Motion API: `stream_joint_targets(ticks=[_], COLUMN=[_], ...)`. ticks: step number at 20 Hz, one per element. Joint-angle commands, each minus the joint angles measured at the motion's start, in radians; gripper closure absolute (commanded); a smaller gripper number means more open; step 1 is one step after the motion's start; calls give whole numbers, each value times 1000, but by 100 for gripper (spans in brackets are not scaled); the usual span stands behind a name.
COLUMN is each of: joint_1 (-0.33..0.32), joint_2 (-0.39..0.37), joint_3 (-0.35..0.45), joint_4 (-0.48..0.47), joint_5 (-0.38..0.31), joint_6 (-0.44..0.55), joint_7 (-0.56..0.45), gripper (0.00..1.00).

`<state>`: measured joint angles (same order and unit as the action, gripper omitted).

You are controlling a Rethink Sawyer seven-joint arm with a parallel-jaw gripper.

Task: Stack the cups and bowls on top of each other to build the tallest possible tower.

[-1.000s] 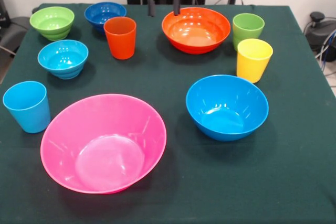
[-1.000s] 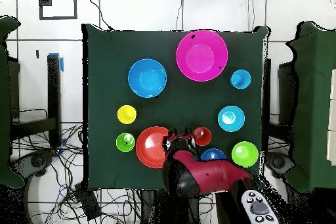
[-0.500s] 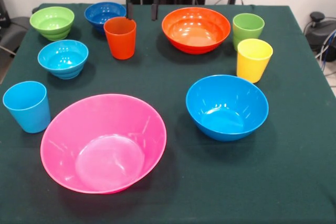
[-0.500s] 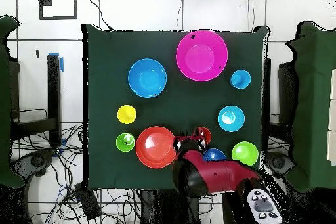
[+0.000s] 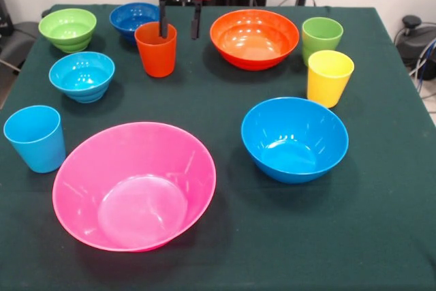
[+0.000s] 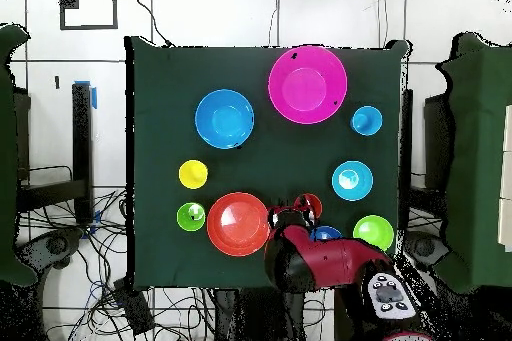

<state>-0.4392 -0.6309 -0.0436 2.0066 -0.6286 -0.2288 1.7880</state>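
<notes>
Red-and-black gripper hangs at the far edge of the green-clothed table, fingers apart, one finger seemingly over the rim of the glossy orange plastic cup, the other outside it, btwn cup and large orange plastic bowl. Nothing stacked yet: big pink bowl near front-left, large blue bowl centre-right, all w/ gaps between. Risk: finger catches the rim on closing, tips the light cup or skids it twd the small dark-blue ridged bowl behind.
</notes>
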Motion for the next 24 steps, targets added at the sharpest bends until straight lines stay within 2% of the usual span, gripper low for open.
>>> stream_joint_targets(ticks=[1,6,14,24], joint_1=[55,72,56,33], joint_2=[69,68,89,78], joint_3=[0,-4,21,50], joint_4=[-95,-112,-163,-153], joint_5=[-44,-35,-45,-56], joint_6=[-49,-29,-4,-5], joint_7=[58,61,54,69], gripper=[0,0,0,0])
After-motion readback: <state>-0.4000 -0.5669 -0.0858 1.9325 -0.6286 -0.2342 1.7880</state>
